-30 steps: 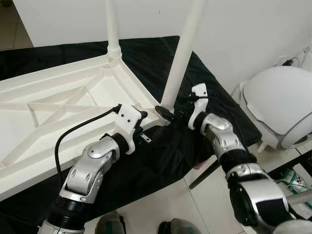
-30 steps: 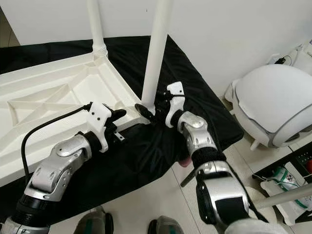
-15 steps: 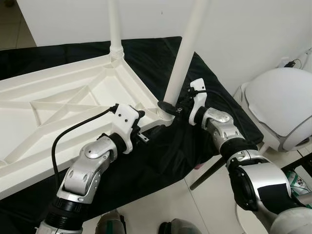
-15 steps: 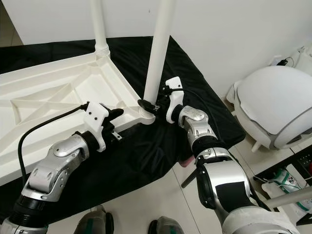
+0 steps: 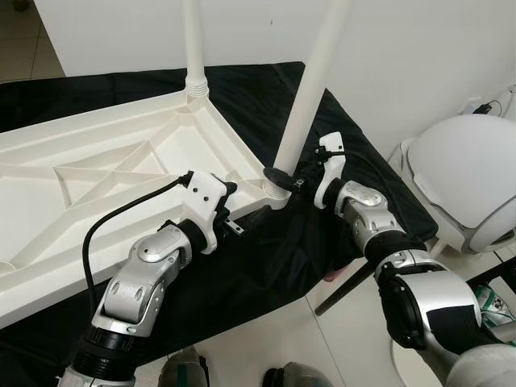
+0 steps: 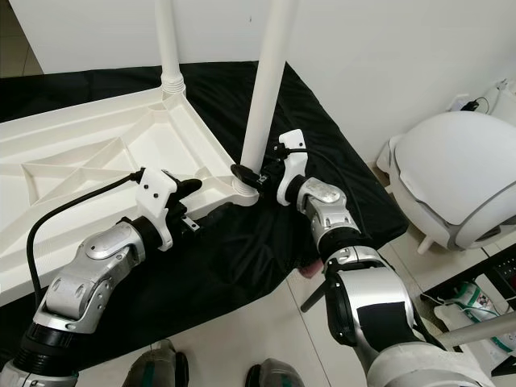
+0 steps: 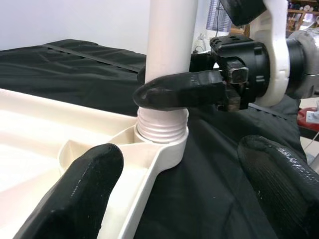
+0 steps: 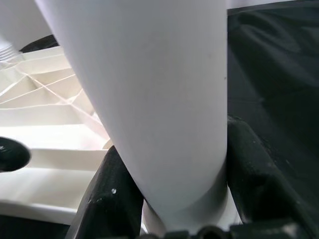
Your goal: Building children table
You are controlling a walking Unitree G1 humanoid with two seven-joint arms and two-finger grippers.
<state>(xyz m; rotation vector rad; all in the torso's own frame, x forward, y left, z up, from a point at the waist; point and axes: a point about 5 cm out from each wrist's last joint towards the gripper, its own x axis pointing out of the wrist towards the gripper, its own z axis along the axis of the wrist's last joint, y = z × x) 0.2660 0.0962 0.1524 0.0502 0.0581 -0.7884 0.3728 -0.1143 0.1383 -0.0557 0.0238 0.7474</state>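
1. A plain white wall (image 5: 419, 48) runs across 12 o'clock.
2. Black cloth (image 5: 242, 89) drapes the low surface at centre.
3. Pale tiled floor (image 5: 306, 339) lies at 6 o'clock.
4. A rounded white chair (image 5: 463, 173) stands at 3 o'clock.

The two head views look forward and down from above the robot's arms onto the upturned white tabletop (image 5: 105, 173) on its black cloth (image 5: 242, 89), one set slightly beside the other. The left wrist view looks low and close along its fingers (image 7: 75, 191) toward the near table leg (image 7: 167, 55) at its corner socket. The right wrist view faces that same leg from hard against it.
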